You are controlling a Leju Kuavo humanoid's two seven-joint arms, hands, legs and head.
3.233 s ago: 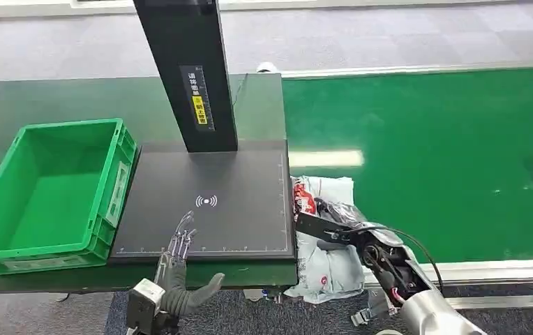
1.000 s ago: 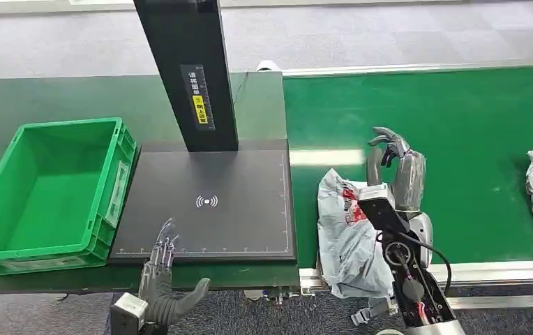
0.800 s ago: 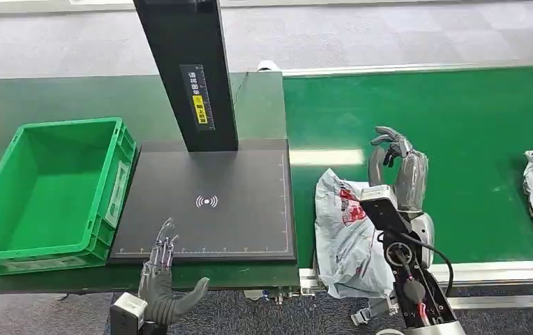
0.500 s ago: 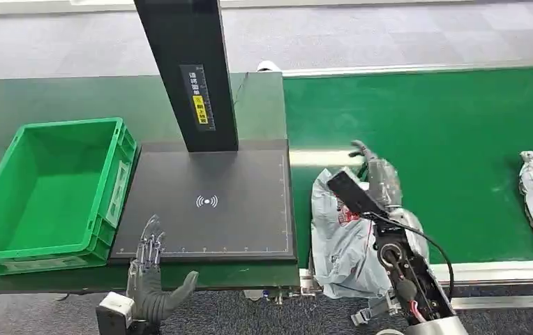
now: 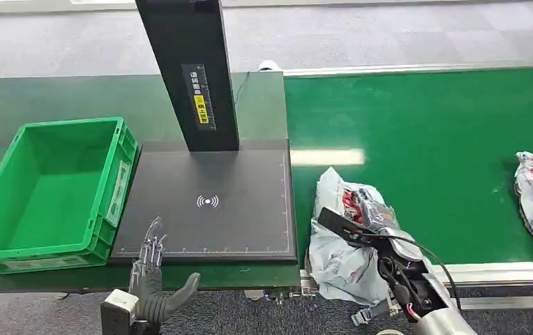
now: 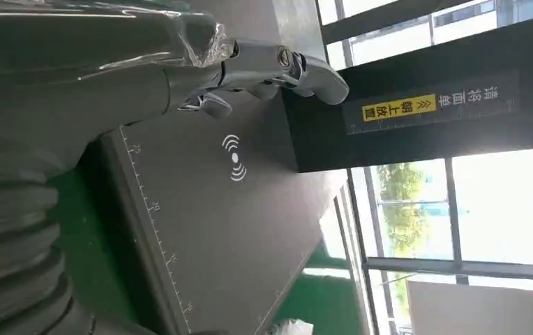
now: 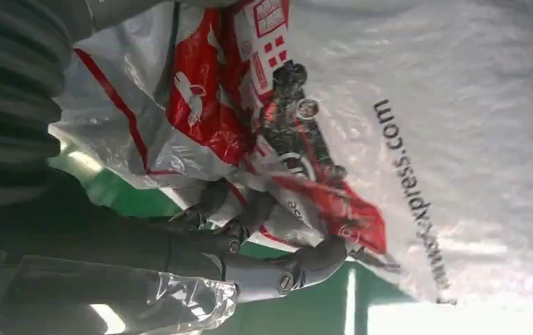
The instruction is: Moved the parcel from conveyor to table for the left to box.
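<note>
While the left hand waits open by the table, the right hand rests open on the bag. That bag lies long from twelve to six o'clock, and the black pad is at nine o'clock from it.

Silver arms, grey ribbed wrist covers, dark metallic fingers, black cable looping along the right forearm.

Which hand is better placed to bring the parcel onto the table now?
The right hand: it already lies on the parcel at the conveyor's near edge. The left hand waits open by the table.
</note>
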